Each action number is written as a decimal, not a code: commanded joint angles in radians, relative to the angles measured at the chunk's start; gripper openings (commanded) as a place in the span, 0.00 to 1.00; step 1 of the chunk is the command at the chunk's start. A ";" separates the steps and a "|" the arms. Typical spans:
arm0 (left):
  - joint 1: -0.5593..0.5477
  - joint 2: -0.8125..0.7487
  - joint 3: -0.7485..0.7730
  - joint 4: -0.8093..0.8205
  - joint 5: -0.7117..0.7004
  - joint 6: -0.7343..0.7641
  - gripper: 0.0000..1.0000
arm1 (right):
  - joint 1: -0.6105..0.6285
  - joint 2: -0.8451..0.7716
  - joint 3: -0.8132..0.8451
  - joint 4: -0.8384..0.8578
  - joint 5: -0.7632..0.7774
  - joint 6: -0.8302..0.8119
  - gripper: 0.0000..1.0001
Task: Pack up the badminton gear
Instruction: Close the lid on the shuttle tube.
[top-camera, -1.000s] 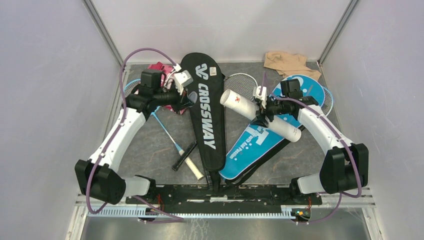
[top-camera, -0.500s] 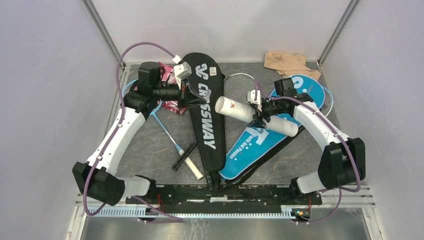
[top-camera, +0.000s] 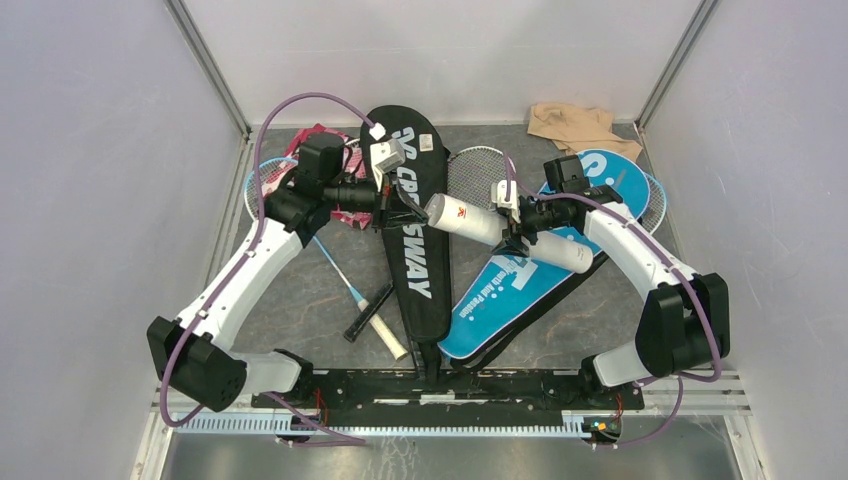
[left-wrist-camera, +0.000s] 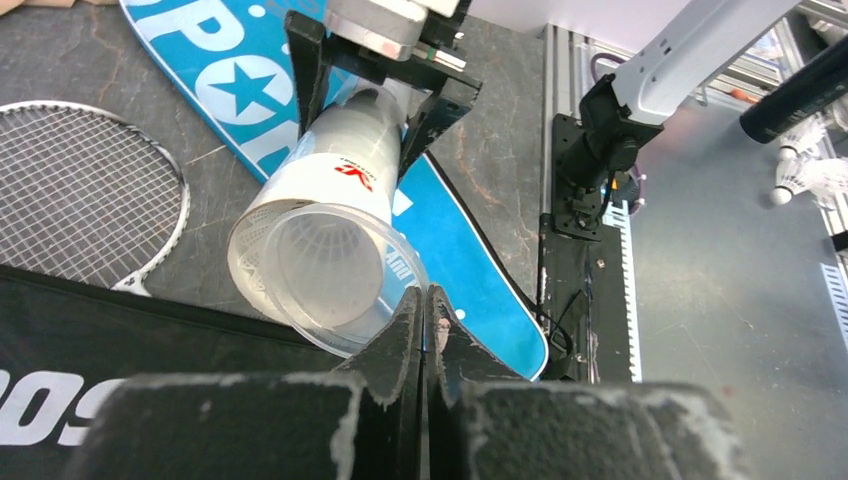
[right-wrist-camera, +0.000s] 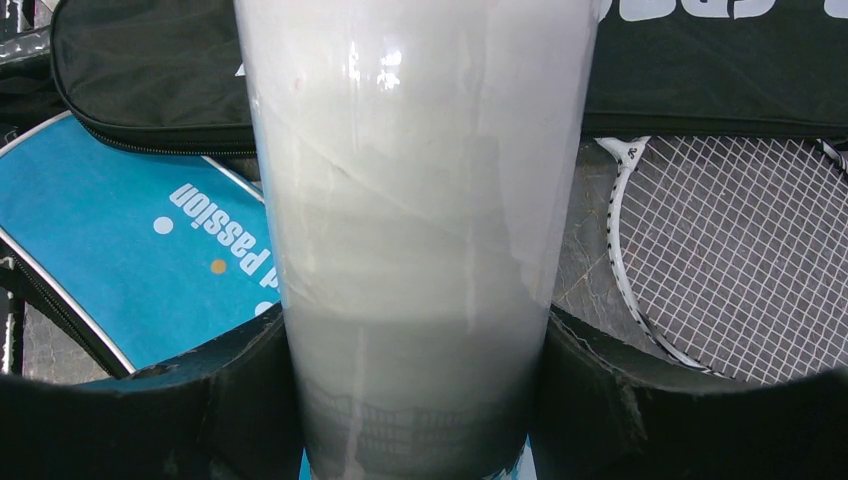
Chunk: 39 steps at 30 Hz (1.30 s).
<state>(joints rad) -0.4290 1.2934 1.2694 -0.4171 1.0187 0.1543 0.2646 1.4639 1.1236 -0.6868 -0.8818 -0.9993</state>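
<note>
The white tube (top-camera: 505, 235) is held off the table, slanting over the blue "SPORT" cover (top-camera: 500, 290), with my right gripper (top-camera: 520, 235) shut around its middle. In the right wrist view the tube (right-wrist-camera: 420, 200) fills the gap between both fingers. My left gripper (top-camera: 412, 203) hovers over the black "CROSSWAY" cover (top-camera: 412, 260), shut and holding the tube's clear lid. Its tips (left-wrist-camera: 425, 305) sit just below the rim of the tube's open end (left-wrist-camera: 325, 270). One racket (top-camera: 335, 265) lies at the left, and a racket head (top-camera: 480, 170) shows between the covers.
A pink camouflage cloth (top-camera: 315, 140) lies under my left arm. A beige cloth (top-camera: 575, 125) sits in the back right corner. Another racket head (top-camera: 655, 200) pokes out from under the blue cover. A black handle (top-camera: 368, 312) rests beside the black cover.
My left gripper has swung right, over the black cover, up to the tube's open end. The right gripper has carried the tube a little to the left.
</note>
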 joint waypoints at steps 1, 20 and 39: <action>-0.010 -0.009 -0.014 0.010 -0.055 0.033 0.02 | 0.007 -0.007 0.037 0.041 -0.035 0.020 0.07; -0.062 0.012 -0.027 0.034 -0.130 0.064 0.02 | 0.017 -0.025 0.025 0.044 -0.054 0.034 0.07; -0.074 0.036 -0.021 0.048 -0.085 0.066 0.02 | 0.021 -0.037 0.007 0.041 -0.045 0.022 0.07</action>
<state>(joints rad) -0.4961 1.3281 1.2430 -0.4084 0.8997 0.1917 0.2768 1.4635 1.1233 -0.6685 -0.8848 -0.9695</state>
